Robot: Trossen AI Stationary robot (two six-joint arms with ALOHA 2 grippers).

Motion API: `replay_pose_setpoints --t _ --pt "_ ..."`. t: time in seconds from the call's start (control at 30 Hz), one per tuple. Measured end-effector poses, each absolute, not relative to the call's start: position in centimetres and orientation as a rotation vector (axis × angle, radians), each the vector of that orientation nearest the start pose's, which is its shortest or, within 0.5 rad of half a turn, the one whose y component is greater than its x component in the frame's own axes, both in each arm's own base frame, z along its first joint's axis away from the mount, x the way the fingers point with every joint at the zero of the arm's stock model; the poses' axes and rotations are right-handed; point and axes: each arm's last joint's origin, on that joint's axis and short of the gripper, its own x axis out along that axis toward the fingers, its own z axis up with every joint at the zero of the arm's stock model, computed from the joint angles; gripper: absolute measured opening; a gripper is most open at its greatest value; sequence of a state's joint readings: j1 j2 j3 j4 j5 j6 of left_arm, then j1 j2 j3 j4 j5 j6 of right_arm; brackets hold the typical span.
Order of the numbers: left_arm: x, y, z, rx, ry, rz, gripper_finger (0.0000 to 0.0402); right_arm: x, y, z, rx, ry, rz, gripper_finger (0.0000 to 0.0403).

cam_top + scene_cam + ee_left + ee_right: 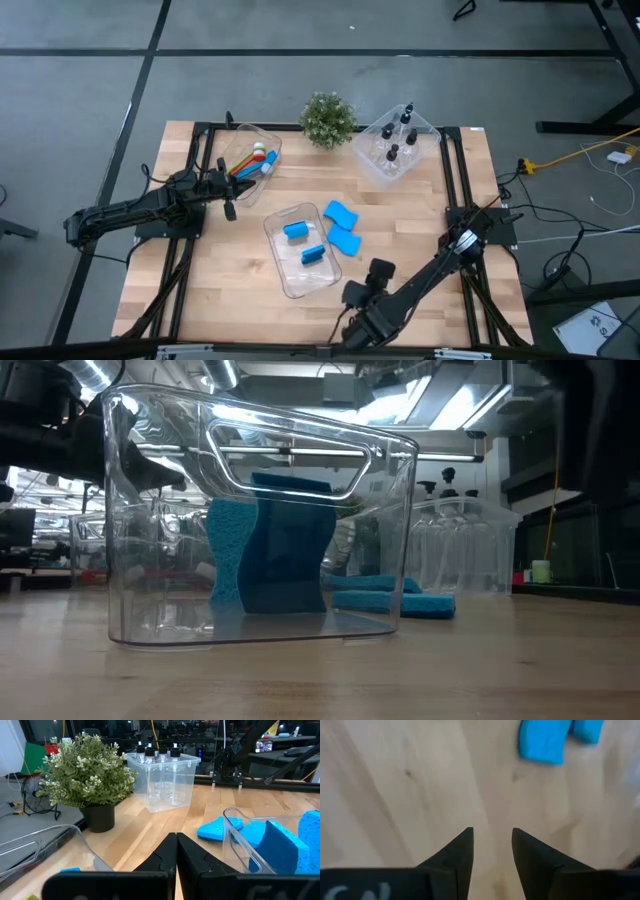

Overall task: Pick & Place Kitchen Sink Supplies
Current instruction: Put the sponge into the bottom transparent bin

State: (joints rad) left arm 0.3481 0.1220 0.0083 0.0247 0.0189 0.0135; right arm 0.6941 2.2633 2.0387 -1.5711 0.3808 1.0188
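Right gripper hovers parted over bare wood near 2 sponges.

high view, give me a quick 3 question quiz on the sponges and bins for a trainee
1. How many sponges lie loose on the table beside the middle bin?
2. True or false: the bottles stand in the bin next to the plant.
3. Which gripper has its fingers pressed together? A) left gripper B) right gripper

Key
1. Two; two more lie inside the middle bin.
2. True.
3. A. The right gripper shows a gap between its fingers over bare wood.
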Motion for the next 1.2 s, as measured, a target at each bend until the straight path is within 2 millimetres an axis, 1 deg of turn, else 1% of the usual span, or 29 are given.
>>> replay_pose_setpoints --t 0.1,0.2,0.23,0.33,0.43,0.53,0.6,0.7,0.83,0.97,1.07,1.2 --pt "9.8 3.5 15.9 -0.003 0.089 0.328 0.0002 32.8 25.6 22.0 -0.228 1.358 -0.508 0.0133" --pt "9.8 3.5 15.9 -0.003 0.089 0.328 0.0002 31.7 24.5 23.2 -0.277 1.276 -0.549 0.0133" --pt "9.8 3.5 15.9 -0.003 0.089 0.328 0.0002 31.0 24.0 23.8 -0.281 1.237 -0.572 0.0133" --pt "9.8 3.5 15.9 -0.003 0.089 0.328 0.0002 28.2 21.9 25.5 -0.247 1.104 -0.672 0.0133" --pt "9.8 3.5 15.9 -0.003 0.089 0.328 0.0002 25.3 19.4 26.2 -0.149 0.956 -0.765 0.0133" --pt "9.8 3.5 15.9 -0.003 0.089 0.328 0.0002 23.6 17.5 25.6 -0.036 0.820 -0.790 0.0133" --pt "9.8 3.5 15.9 -0.003 0.089 0.328 0.0002 23.2 16.7 24.7 0.018 0.770 -0.771 0.0133" --pt "9.8 3.5 15.9 -0.003 0.089 0.328 0.0002 22.8 15.9 23.1 0.034 0.734 -0.728 0.0133" --pt "9.8 3.5 15.9 -0.003 0.089 0.328 0.0002 23.0 15.2 20.7 0.005 0.719 -0.696 0.0133" --pt "9.8 3.5 15.9 -0.003 0.089 0.328 0.0002 23.4 14.5 19.1 -0.016 0.709 -0.679 0.0133" --pt "9.8 3.5 15.9 -0.003 0.089 0.328 0.0002 23.9 13.9 18.7 -0.092 0.719 -0.659 0.0133" --pt "9.8 3.5 15.9 -0.003 0.089 0.328 0.0002 24.4 13.1 18.6 -0.244 0.801 -0.610 0.0133"
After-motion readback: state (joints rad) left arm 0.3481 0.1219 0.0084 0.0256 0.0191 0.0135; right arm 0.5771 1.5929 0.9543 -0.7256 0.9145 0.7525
